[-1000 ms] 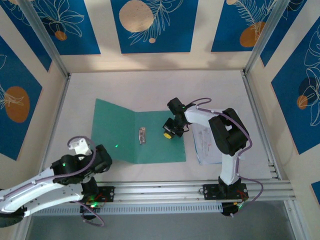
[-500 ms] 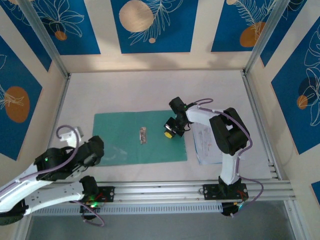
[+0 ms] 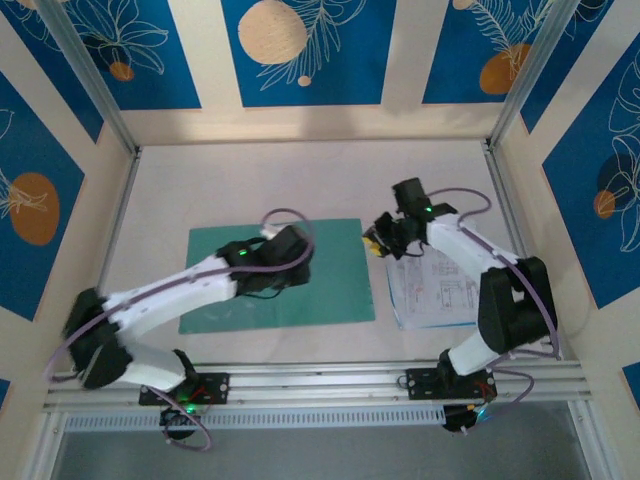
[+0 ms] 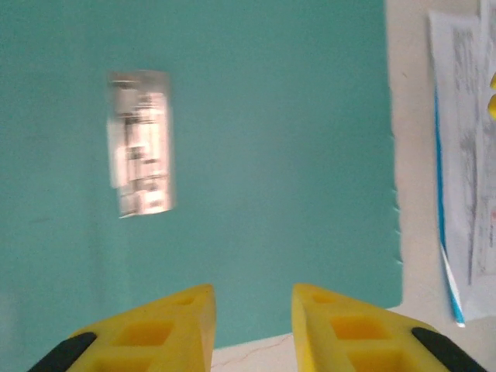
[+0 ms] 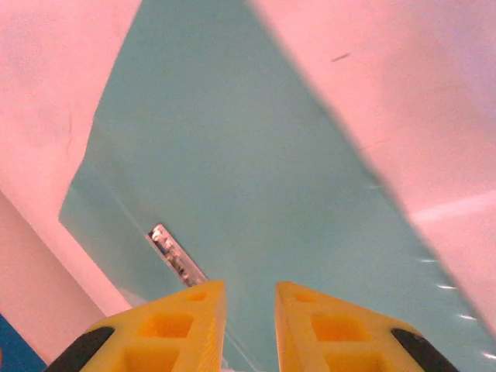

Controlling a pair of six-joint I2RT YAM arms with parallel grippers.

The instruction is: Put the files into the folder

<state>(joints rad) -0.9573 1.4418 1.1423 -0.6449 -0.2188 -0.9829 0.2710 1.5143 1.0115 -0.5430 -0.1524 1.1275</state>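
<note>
Top external view is showing the thin teal-green card folder (image 3: 335,290) lying flat on the pale table (image 3: 300,180), with the left gripper (image 3: 288,262) hanging over its middle. Its yellow fingers (image 4: 174,325) are standing apart, gripping nothing. The small silver metal clip (image 4: 141,153) is lying ahead of them to the left, and the white printed paper sheets (image 3: 440,290) are lying off to their right, just past the folder's edge. The right gripper (image 3: 377,241) is hanging by the folder's far right corner, fingers (image 5: 194,318) slightly parted around nothing, with the folder stretching out ahead.
</note>
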